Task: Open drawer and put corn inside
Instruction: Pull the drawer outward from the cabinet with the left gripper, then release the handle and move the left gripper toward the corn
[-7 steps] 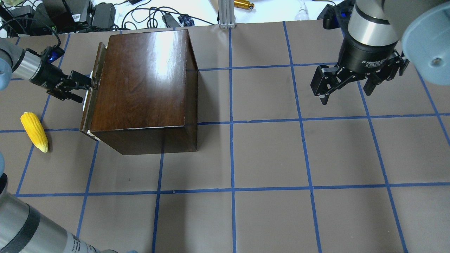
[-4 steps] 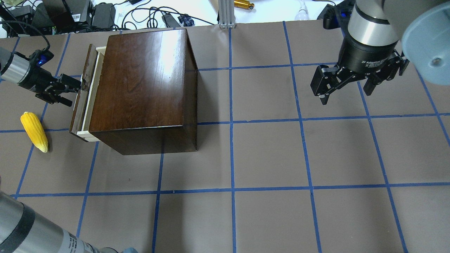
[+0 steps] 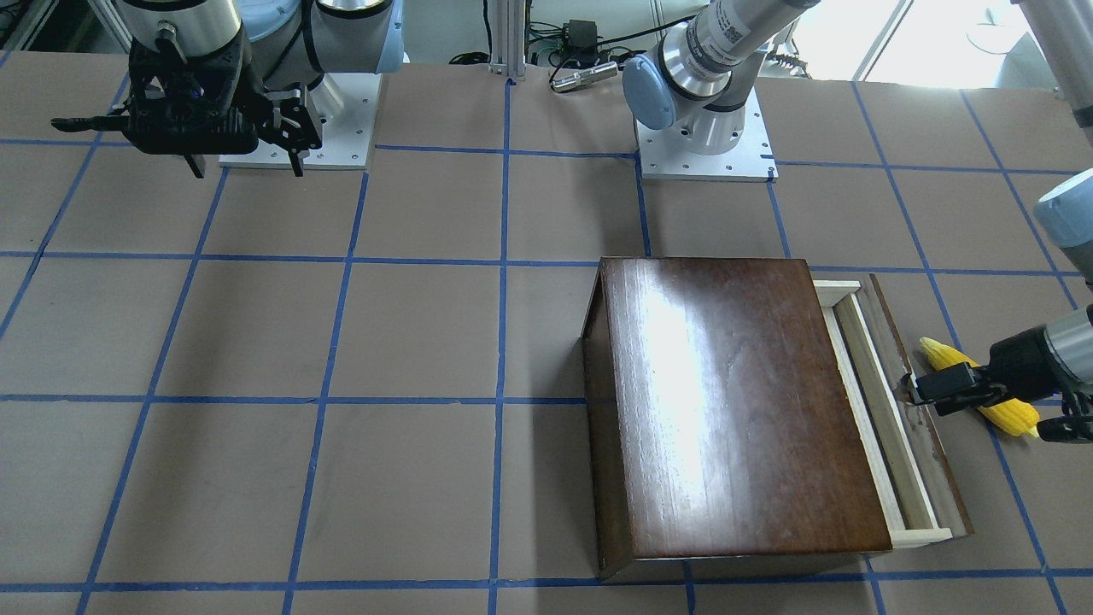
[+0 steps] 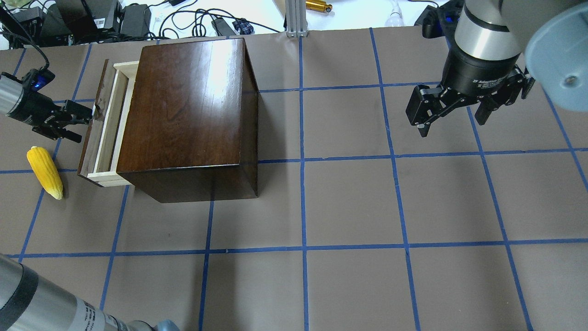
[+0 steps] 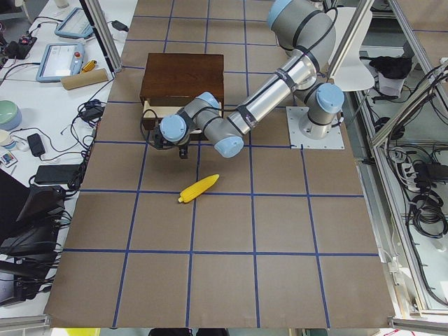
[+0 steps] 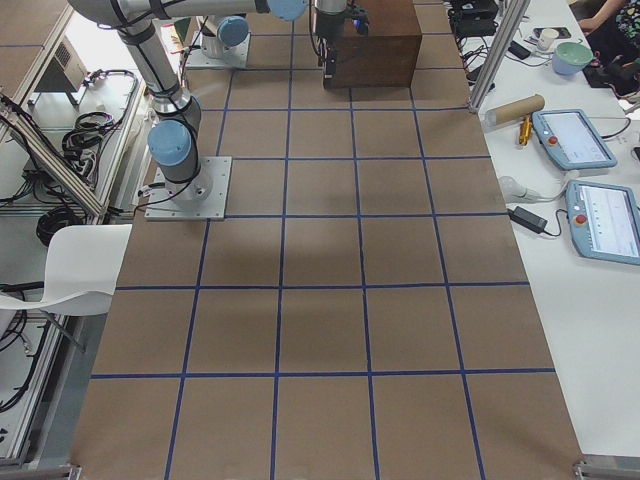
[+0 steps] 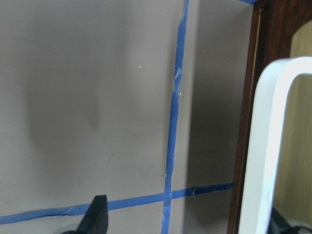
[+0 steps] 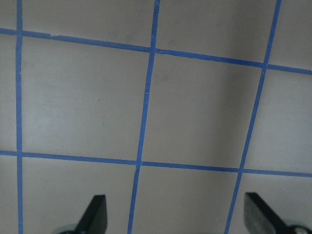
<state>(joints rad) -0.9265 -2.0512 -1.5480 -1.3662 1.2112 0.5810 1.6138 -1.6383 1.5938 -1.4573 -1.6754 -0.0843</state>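
so, left hand (image 4: pixel 85 126) at partly open drawer (image 4: pixel 104 133)

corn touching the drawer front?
Apart. The overhead view shows a strip of bare table between the corn and the dark front panel of the drawer.

Over on the right side: taped-grid tabletop (image 6: pixel 330 300), dark-brown box (image 6: pixel 385 40) way at the far end, right claw (image 6: pixel 328 62) hanging across its left edge, two tablets (image 6: pixel 573 135) alongside.
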